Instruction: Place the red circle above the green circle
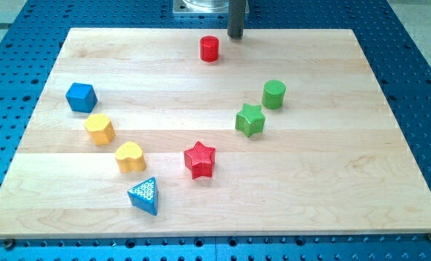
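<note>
The red circle (210,48) is a small red cylinder near the view's top, centre. The green circle (273,94) is a green cylinder to the right of centre, lower and further right than the red one. My tip (235,35) is the lower end of the dark rod at the board's top edge. It stands just up and right of the red circle, with a small gap between them.
A green star (250,120) lies just down-left of the green circle. A red star (199,159) sits lower centre. A blue cube (80,96), a yellow hexagon-like block (99,128), a yellow heart (130,156) and a blue triangle (144,196) run down the left. The wooden board (331,188) rests on a blue perforated table.
</note>
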Controlling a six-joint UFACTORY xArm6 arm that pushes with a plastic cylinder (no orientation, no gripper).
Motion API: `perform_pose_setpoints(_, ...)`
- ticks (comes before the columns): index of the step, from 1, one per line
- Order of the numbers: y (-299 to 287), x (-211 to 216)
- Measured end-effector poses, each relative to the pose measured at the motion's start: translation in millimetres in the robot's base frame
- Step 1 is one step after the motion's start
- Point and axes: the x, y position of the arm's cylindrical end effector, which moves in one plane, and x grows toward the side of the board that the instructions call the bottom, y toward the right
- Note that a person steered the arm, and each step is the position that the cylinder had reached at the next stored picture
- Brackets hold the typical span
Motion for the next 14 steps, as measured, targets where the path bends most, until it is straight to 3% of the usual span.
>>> perform_pose_setpoints(2,-11.6,-3.5)
perform_pose_setpoints(4,-24.2,25.3)
perform_pose_setpoints(6,-110.3,45.9)
perform_pose_setpoints(8,42.9,80.7)
perform_pose_setpoints(9,45.2,54.0)
perform_pose_setpoints(12,42.6,130.9)
perform_pose_setpoints(14,42.2,69.3)
